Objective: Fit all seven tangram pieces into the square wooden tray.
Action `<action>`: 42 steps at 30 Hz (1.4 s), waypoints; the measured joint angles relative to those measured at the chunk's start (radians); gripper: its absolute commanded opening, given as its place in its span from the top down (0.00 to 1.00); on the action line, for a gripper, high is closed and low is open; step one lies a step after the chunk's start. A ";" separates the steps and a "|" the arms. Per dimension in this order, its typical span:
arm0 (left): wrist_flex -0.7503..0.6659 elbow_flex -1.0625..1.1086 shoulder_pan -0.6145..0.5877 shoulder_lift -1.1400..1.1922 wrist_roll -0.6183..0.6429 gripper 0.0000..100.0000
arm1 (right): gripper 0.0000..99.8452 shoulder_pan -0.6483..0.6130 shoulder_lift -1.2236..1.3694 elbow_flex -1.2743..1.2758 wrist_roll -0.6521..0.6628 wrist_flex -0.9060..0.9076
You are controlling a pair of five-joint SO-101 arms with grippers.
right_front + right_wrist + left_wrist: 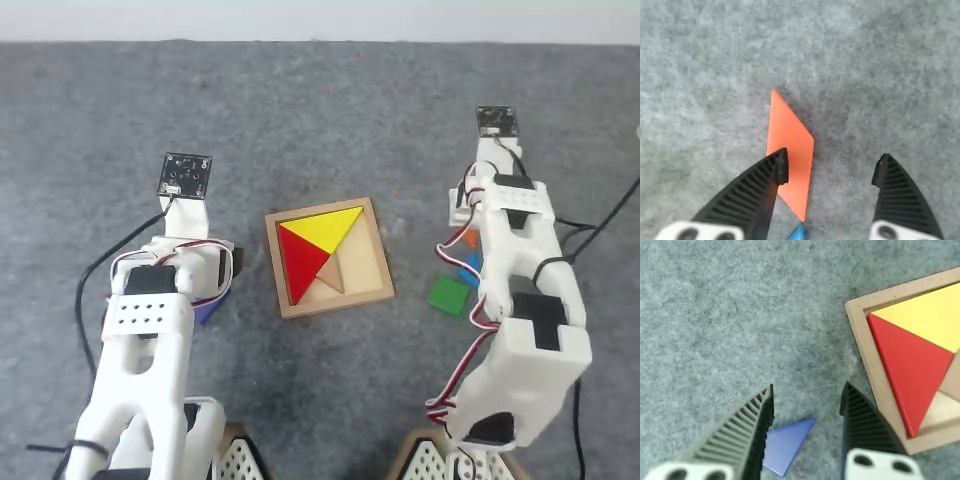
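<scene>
The square wooden tray [378, 293] lies mid-table and holds a yellow triangle [328, 228], a red triangle [301, 260] and a small wood-coloured triangle [333, 274]. In the left wrist view the tray [856, 322] sits beside my left gripper [807, 396], which is open above the carpet, with a blue triangle [786, 444] lying between and behind its fingers. My right gripper [832, 161] is open over an orange parallelogram [790, 152]; one finger overlaps the piece's edge. The high view shows that orange piece [468, 237], a blue piece [468, 268] and a green square [449, 295] beside the right arm.
Grey carpet covers the table. The left arm [160, 290] stands left of the tray, the right arm [520, 260] to its right. A tip of a light blue piece [798, 233] shows near the orange parallelogram.
</scene>
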 measured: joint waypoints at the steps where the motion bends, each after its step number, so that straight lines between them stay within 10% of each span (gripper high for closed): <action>1: 0.000 0.000 0.000 0.000 0.000 0.78 | 0.73 -0.011 0.011 -0.002 0.009 0.000; 42: 0.002 0.000 0.000 0.000 0.000 0.78 | 0.73 -0.167 0.129 -0.180 -0.060 0.173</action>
